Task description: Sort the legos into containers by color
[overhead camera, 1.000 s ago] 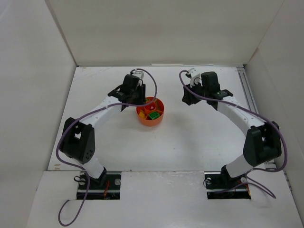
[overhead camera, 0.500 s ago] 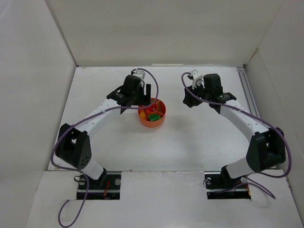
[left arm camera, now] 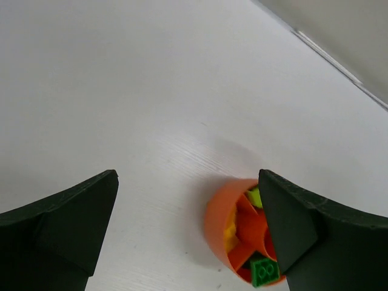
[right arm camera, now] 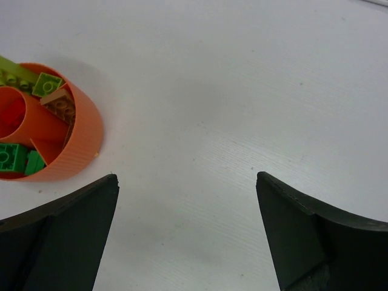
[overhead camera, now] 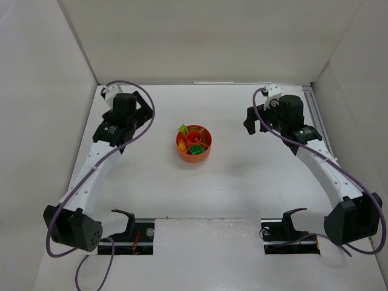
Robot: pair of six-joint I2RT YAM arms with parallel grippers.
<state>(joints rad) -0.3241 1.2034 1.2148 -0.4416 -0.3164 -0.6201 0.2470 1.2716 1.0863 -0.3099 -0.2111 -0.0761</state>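
The round orange dish stands mid-table with the legos in its compartments: a green brick, a lime one and a yellow one. My left gripper hangs well to the dish's left, open and empty. The right gripper hangs to its right, also open and empty. The left wrist view has the dish low, partly behind the right finger, with green, lime and yellow bricks inside; the gripper is wide. In the right wrist view the dish is at far left, and the gripper spans bare table.
White walls enclose the table on the left, back and right. A metal rail runs along the right edge. Both arm bases sit at the near edge. I see no loose bricks on the tabletop.
Both arms have drawn back from the dish, the left one far to the left and the right one further right. Both grippers have opened wide.
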